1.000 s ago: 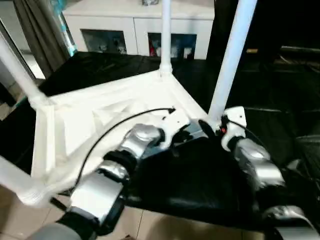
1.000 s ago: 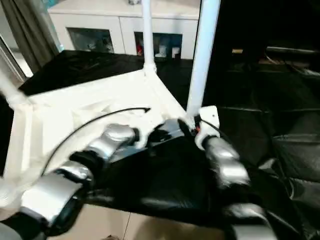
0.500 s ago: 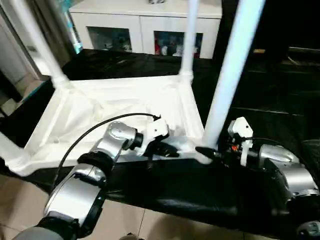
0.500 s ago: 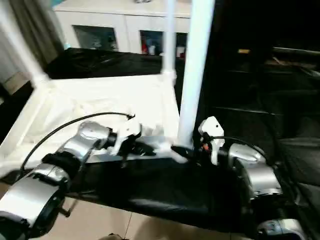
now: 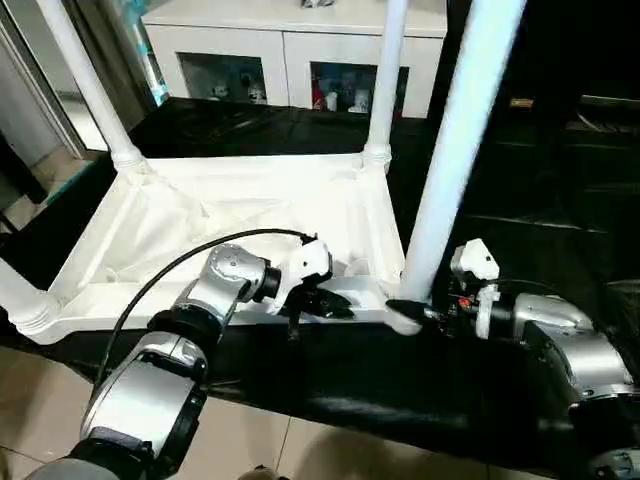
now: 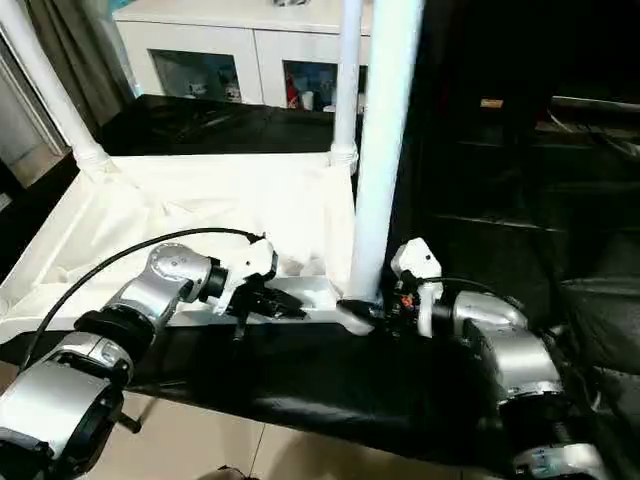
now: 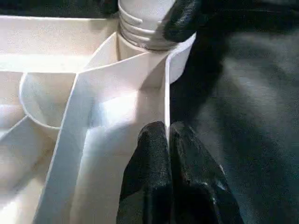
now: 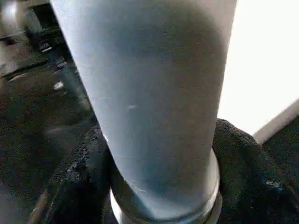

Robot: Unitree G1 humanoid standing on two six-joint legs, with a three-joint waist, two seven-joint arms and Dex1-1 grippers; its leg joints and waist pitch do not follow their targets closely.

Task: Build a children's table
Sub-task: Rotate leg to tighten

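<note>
My right gripper (image 5: 412, 312) stands at the foot of the near-right leg (image 5: 458, 130) of the children's table (image 5: 240, 215), its two black fingers (image 8: 74, 175) spread to either side of the tube just above the flared collar, where the leg meets its corner socket. In my right wrist view the leg rises straight up between the two fingers, so its long axis runs upright, crossing the line of my reach; whether the fingers already press the tube or merely flank it I cannot tell.

The table lies upside down on the black-sheeted table (image 5: 380, 380), ribbed underside up, with its legs pointing toward the ceiling. Its top stretches away from both of my grippers, ahead and to my left. My left gripper (image 5: 330, 303) has its fingers pressed together on the thin near rim (image 7: 167, 100) of that top, pinching the wall just beside the same corner socket.

So the two grippers are close neighbours, the left on the rim and the right on the leg. The right is plainly the nearer to the leg, and I judge that any twisting or seating of the leg into the socket falls to it, down along the tube's axis, while the left steadies the top.
</note>
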